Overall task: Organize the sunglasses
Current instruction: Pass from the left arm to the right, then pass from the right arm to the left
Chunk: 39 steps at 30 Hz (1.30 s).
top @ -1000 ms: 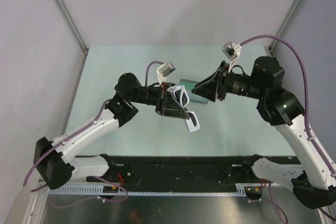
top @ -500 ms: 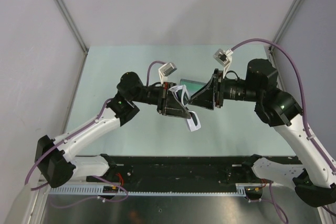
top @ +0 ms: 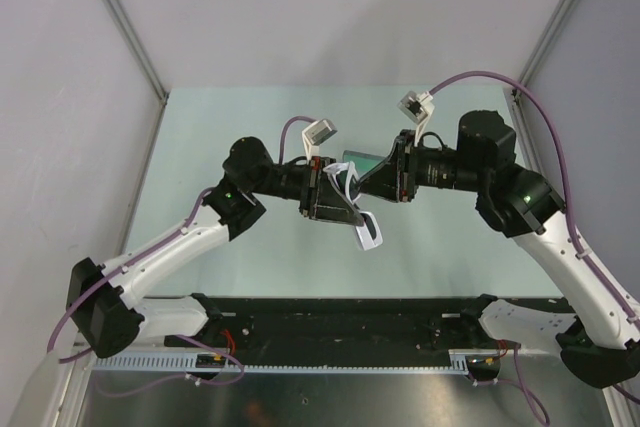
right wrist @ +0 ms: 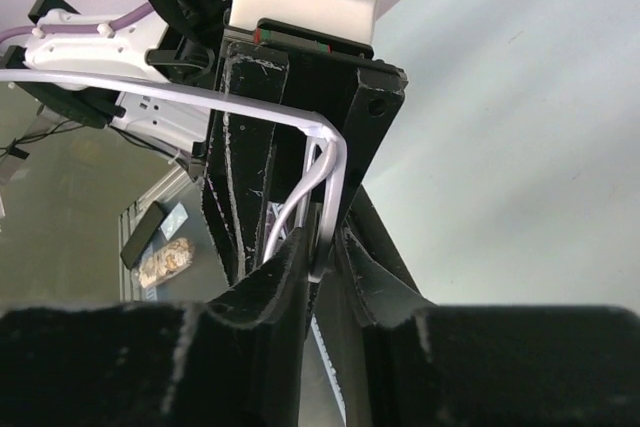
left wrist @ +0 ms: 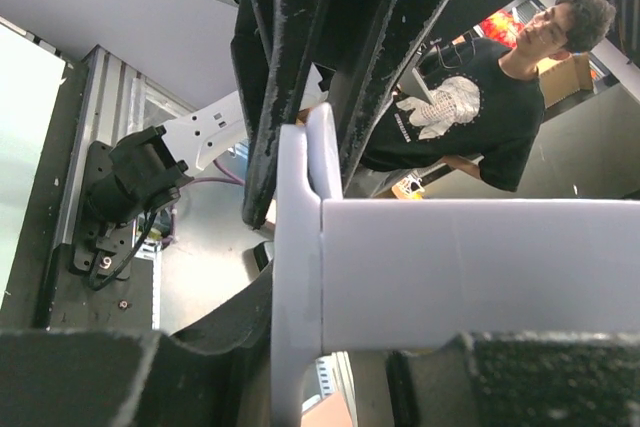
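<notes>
While aloft, chunky white plastic sunglasses (top: 366, 231) (thin arms, dark lenses).

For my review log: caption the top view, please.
Left gripper holds the white sunglasses while the right gripper pinches one of their thin arms.

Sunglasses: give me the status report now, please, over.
Left gripper shut on the sunglasses, held above the table. Right gripper shut on one thin white arm. Teal item lies beneath; nothing blocks.
</notes>
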Motion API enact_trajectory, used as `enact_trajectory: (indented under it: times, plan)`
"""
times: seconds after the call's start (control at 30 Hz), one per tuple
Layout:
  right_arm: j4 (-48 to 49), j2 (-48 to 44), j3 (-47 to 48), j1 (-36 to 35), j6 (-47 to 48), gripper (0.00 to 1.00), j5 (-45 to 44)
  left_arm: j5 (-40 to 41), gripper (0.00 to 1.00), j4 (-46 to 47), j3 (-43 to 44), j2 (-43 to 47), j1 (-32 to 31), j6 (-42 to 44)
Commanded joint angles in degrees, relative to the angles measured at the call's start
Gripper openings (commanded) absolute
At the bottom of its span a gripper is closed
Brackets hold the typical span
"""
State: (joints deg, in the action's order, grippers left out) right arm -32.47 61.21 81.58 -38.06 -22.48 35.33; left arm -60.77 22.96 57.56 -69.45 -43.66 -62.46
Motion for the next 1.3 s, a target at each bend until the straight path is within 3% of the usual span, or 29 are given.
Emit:
enact_trajectory:
  times: [0.0, 0.13, 0.2, 0.3, 0.47, 0.87, 1.27]
  plan:
    - [2.2, -1.2, 1.0, -0.3, -0.4, 0.18, -1.7, -0.9, 0.32, 1.2, 2.3, 0.6, -0.2, 1.8]
    - [3.3, -2.1, -0.1, -0.3, -1.3, 0.11, -2.1, -0.4, 0.33, 1.1, 2.4, 0.5, -0.2, 1.5]
    - [4.8, -2.8, -0.9, -0.8, -2.1, 0.05, -3.2, 0.2, 0.41, 1.1, 2.5, 0.5, -0.2, 1.2]
    - [7.1, -4.6, -2.7, -2.0, -3.1, 0.00, -5.7, 1.4, 0.45, 1.1, 2.7, 0.7, -0.2, 0.8]
    - [10.4, -5.8, -4.9, -4.0, -6.7, 0.00, -10.0, 4.2, 0.48, 1.1, 2.9, 2.0, -0.2, 0.2]
    - [23.1, -10.9, -15.2, -7.5, -16.9, 0.00, -23.2, 18.7, 0.43, 1.0, -1.8, 7.9, -0.2, 0.1]
    - [30.4, -14.3, -20.1, -8.1, -20.8, 0.00, -27.8, 20.9, 0.41, 1.0, -3.5, 9.9, -0.4, -1.3]
